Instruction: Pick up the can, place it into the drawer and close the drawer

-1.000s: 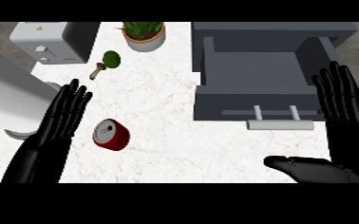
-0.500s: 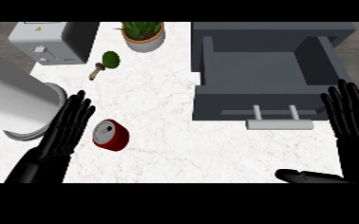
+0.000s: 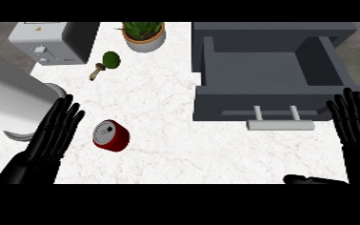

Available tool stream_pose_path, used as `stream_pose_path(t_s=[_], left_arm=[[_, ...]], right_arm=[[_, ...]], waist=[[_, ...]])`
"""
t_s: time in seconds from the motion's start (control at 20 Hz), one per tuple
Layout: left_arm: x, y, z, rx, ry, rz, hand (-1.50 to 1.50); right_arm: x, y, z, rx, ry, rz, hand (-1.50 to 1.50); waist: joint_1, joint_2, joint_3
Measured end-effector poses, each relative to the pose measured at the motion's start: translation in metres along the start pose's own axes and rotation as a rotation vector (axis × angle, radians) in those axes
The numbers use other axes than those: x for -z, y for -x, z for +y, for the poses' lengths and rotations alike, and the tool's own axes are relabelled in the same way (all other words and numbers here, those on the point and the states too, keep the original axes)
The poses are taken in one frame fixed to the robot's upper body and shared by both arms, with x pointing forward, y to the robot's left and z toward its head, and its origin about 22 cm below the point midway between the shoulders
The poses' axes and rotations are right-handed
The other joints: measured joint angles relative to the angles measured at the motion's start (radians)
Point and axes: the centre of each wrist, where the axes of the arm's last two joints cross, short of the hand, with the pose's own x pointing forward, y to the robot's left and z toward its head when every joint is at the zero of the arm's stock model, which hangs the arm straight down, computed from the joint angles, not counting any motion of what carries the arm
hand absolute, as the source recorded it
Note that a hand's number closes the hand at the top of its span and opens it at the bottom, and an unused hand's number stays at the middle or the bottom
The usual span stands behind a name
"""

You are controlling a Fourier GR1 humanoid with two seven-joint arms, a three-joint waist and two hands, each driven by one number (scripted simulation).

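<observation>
A red can [image 3: 111, 135] with a silver lid stands upright on the white counter at the lower left. My left hand [image 3: 51, 138] is just left of it, fingers straight and spread, not touching it. The dark grey drawer [image 3: 271, 109] stands pulled out at the right, nothing inside, with a pale bar handle [image 3: 280, 121] on its front. My right hand [image 3: 346, 124] is at the right edge beside the drawer's front corner, fingers straight and pointing up; its thumb [image 3: 313, 180] shows at the lower right.
A potted plant [image 3: 144, 35] stands at the back centre. A small green item with a brown stem [image 3: 107, 64] lies left of it. A grey toaster [image 3: 49, 42] sits at the back left, and a large pale curved object [image 3: 21, 102] fills the left edge.
My right hand has slid toward the lower right, partly leaving the view. My left hand has drawn back slightly toward the lower left. The can has not moved.
</observation>
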Motion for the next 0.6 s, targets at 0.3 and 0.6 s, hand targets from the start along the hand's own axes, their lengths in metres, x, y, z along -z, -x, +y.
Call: stream_pose_path(t_s=[0.3,0.6], left_arm=[[0.017,0.015,0.000,0.008,-0.013,0.013,-1.50],[0.018,0.039,0.009,0.005,-0.018,0.025,-1.50]], right_arm=[[-0.001,0.001,0.003,0.001,-0.003,-0.003,-1.50],[-0.017,0.006,-0.007,-0.008,0.004,0.005,-1.50]], waist=[[-0.002,0.000,0.000],[-0.002,0.000,0.000]])
